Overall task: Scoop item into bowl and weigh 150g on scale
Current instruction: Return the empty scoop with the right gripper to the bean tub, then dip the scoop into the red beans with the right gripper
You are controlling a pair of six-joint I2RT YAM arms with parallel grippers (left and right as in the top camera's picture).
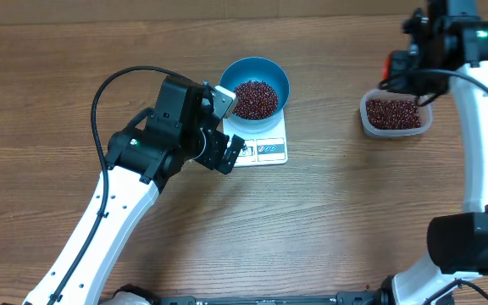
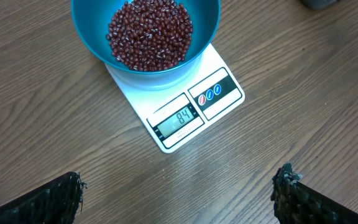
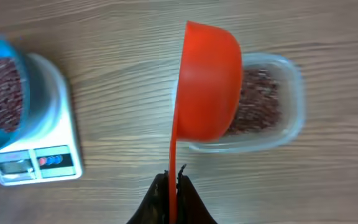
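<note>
Hovering just short of the scale [image 2: 226,67], the left gripper [image 2: 178,190] has its fingers spread wide, holding nothing. Beans [image 2: 149,32] sit heaped in the blue bowl [image 2: 87,28] on the scale, display reading 84. Right gripper [image 3: 173,186] is clamped on the orange scoop [image 3: 207,87] handle, cup over the clear tub [image 3: 288,124].

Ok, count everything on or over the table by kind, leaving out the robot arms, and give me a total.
Containers: 2, the blue bowl and the clear plastic tub
Scales: 1, the white kitchen scale
Scoops: 1, the orange scoop
Total: 4
</note>
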